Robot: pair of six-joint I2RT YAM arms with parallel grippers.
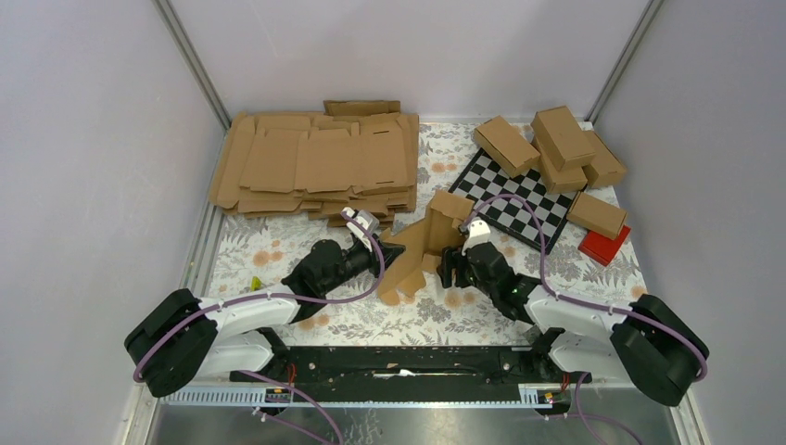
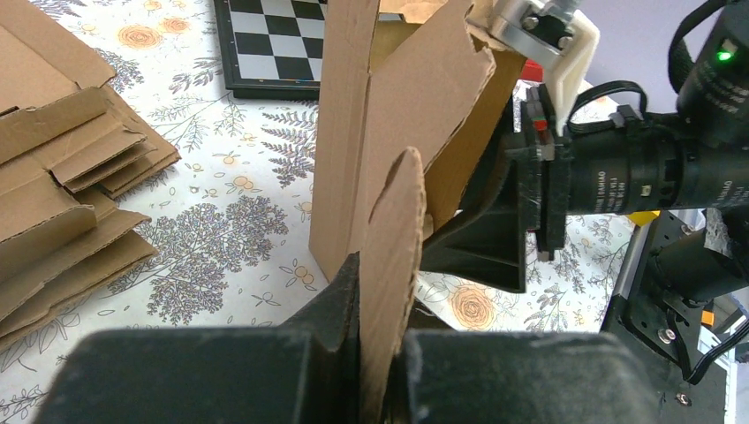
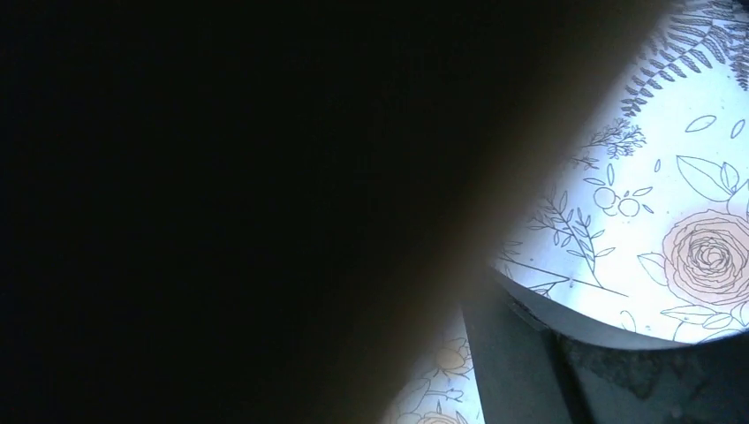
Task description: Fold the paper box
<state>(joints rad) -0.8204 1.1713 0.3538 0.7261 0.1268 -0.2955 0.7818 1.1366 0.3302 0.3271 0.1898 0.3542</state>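
Note:
The paper box point(image 1: 434, 234) is a brown cardboard carton, partly formed, standing tilted on the flowered cloth between my two grippers. My left gripper point(image 1: 387, 258) is at its left side. In the left wrist view the left gripper point(image 2: 386, 265) is shut on a rounded flap of the box point(image 2: 389, 132). My right gripper point(image 1: 451, 266) is at the box's right lower side, and in the left wrist view one of its fingers point(image 2: 477, 252) lies against the box wall. The right wrist view is mostly blocked by dark cardboard. Only one finger point(image 3: 521, 353) shows, with cloth between it and the cardboard.
A stack of flat cardboard sheets point(image 1: 315, 162) lies at the back left and shows in the left wrist view point(image 2: 62, 177). A checkerboard point(image 1: 519, 197), several folded boxes point(image 1: 561, 139) and a small red box point(image 1: 604, 246) are at the back right.

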